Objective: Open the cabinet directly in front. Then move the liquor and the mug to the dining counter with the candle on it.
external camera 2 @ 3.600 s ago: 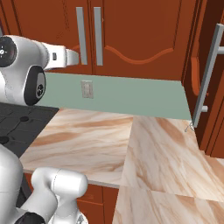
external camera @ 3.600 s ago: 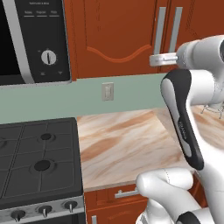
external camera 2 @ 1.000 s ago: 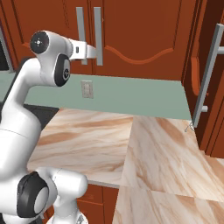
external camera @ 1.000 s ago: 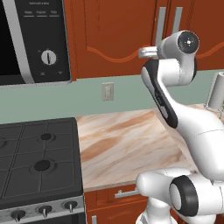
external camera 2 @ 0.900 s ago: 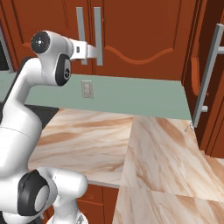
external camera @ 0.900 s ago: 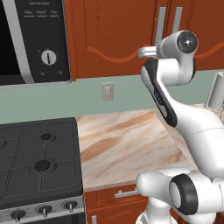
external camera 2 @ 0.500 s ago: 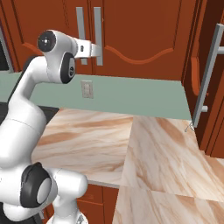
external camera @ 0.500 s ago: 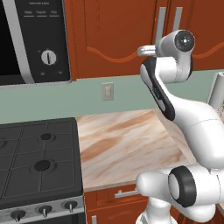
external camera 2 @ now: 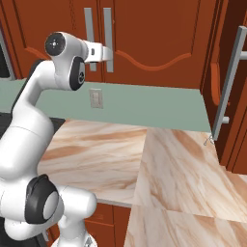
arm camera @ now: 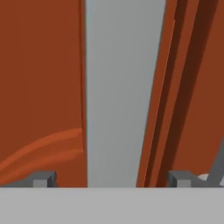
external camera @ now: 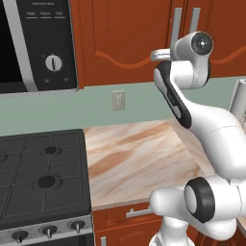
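**A:** Reaching up at the reddish-brown wood wall cabinet (external camera 2: 159,43) with the arched doors. It sits right in front of me above the beige marble worktop (external camera: 139,163), doors closed.

**B:** Got a handle yet?

**A:** Nope. My two-finger gripper (arm camera: 111,178) is spread wide and gripping nothing, with the long silver bar handle (arm camera: 122,92) standing between the dark fingertips (arm camera: 43,178), really close to my hand camera.
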